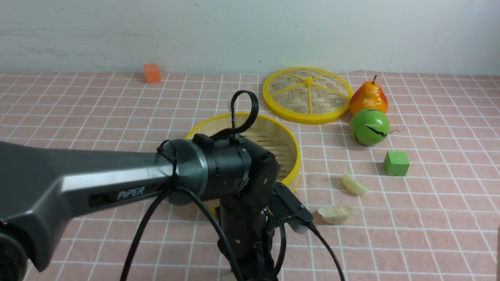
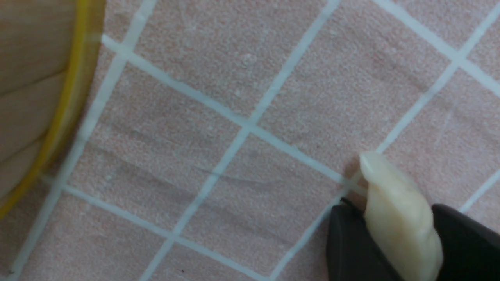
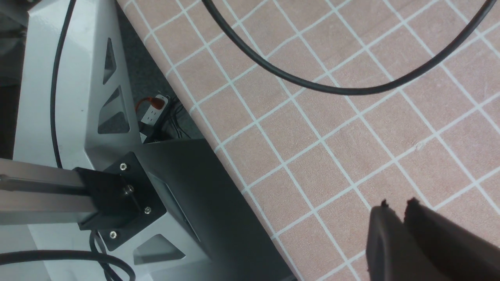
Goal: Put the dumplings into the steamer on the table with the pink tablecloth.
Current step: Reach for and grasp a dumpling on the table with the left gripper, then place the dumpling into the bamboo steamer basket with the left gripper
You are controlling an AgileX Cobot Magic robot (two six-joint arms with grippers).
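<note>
- Pink tablecloth, gridded with white lines, fills the front view, the only view that gives the whole layout. The steamer sits near the middle, half hidden behind the left arm.
- Right of the steamer and outside it, two dumplings lie on the cloth: the nearer dumpling and the farther dumpling, which is close to a green cube.
- Farther off to the right are a woven lid, a pear and a green ball. An orange cube stands far left by the wall.
- The left wrist view shows what the arm blocks in front. The left gripper pinches a cream dumpling between dark fingers, low over the cloth near the steamer's wall. Whether the dumpling still touches the cloth cannot be told.
- Only the right wrist view shows the right gripper. Its fingers are pressed almost together with nothing between them, above bare cloth by the edge of the table, with a black cable crossing overhead.
</note>
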